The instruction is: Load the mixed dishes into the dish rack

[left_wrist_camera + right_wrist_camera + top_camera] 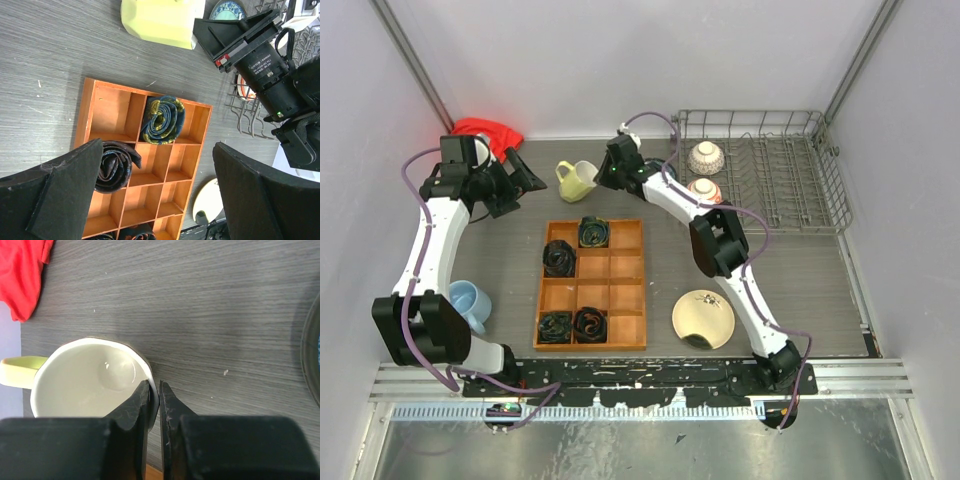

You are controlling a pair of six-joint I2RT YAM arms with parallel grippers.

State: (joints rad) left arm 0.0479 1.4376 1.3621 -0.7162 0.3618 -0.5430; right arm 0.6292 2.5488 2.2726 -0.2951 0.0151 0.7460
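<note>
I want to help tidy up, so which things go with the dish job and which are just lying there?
For the job: pale yellow mug, light blue cup, cream plate, teal patterned plate, two patterned bowls, wire dish rack.

Just lying about: red cloth, wooden tray, rolled fabrics in it.

Bright, even overhead light, faint soft shadows on the grey tabletop (800,280), small glare spot inside the mug (85,380), left fingers (65,195) slightly blurred up close.
</note>
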